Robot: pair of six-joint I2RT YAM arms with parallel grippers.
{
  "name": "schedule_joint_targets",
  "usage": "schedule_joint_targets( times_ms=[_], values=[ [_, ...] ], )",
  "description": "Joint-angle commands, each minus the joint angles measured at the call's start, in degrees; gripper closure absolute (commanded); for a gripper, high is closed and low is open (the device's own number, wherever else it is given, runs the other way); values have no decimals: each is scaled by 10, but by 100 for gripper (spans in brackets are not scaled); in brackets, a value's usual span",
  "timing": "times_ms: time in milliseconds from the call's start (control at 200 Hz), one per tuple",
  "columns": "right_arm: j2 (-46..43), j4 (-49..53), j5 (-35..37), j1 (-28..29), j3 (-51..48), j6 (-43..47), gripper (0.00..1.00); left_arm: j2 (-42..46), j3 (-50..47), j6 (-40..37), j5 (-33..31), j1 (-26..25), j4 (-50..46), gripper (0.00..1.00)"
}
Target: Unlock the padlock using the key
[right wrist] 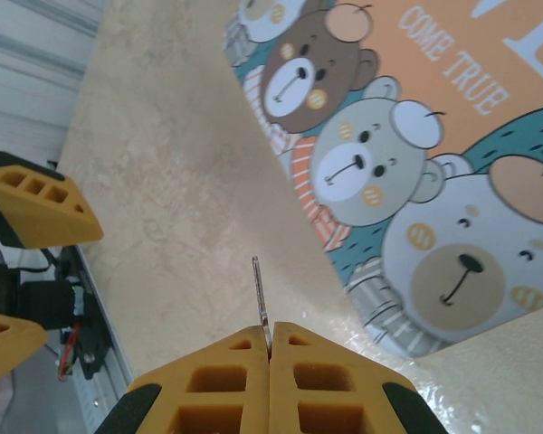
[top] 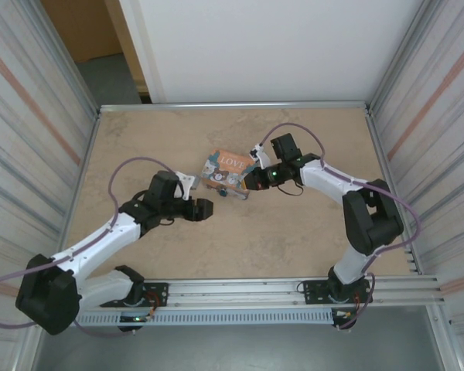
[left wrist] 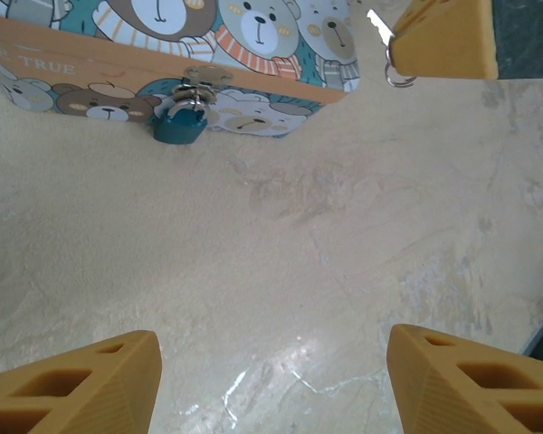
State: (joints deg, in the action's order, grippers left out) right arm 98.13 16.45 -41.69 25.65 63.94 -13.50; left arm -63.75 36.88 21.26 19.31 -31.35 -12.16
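Two claws, two different states. Your right claw [right wrist: 270, 336] is pinched fully closed on the key [right wrist: 258, 289], whose thin blade sticks straight out past the fingertips. Its split ring [left wrist: 398, 74] hangs below the finger in the left wrist view. Your left claw [left wrist: 273, 362] is spread wide and holds nothing.

The teal padlock [left wrist: 179, 125] hangs by its shackle from the hasp [left wrist: 204, 77] on the side wall of the bear-print tin [left wrist: 90, 63]. Its body points down and touches the bench [left wrist: 299, 226]. It faces your left claw head-on across bare bench. Your right claw stands off to one side, near the tin's corner, so the key has to travel sideways along that wall to reach it. The blade runs roughly along the tin's edge rather than toward the lock body. You cannot see the keyhole; if it sits on the underside, you will likely need the left claw to tip and steady the padlock first.

The bench is a pale, marble-patterned slab with a slight sheen. Ribbed metal walls [top: 31, 116] close both sides, a white panel [top: 271, 46] stands behind, and an aluminium rail [top: 255, 290] carries the arm bases.
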Motion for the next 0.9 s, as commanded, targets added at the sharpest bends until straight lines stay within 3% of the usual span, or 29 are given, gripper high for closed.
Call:
schedule_joint_targets(
  times_ms=[0, 581, 897],
  values=[
    [28, -18, -20, -8, 23, -20, 100, -8, -18, 8, -19, -2, 61, 32],
    [147, -70, -22, -14, 111, -69, 100, -75, -32, 37, -43, 9, 169, 31],
    [161, -69, -6, -13, 87, -69, 100, -141, -35, 54, -19, 29, 247, 32]
  ],
)
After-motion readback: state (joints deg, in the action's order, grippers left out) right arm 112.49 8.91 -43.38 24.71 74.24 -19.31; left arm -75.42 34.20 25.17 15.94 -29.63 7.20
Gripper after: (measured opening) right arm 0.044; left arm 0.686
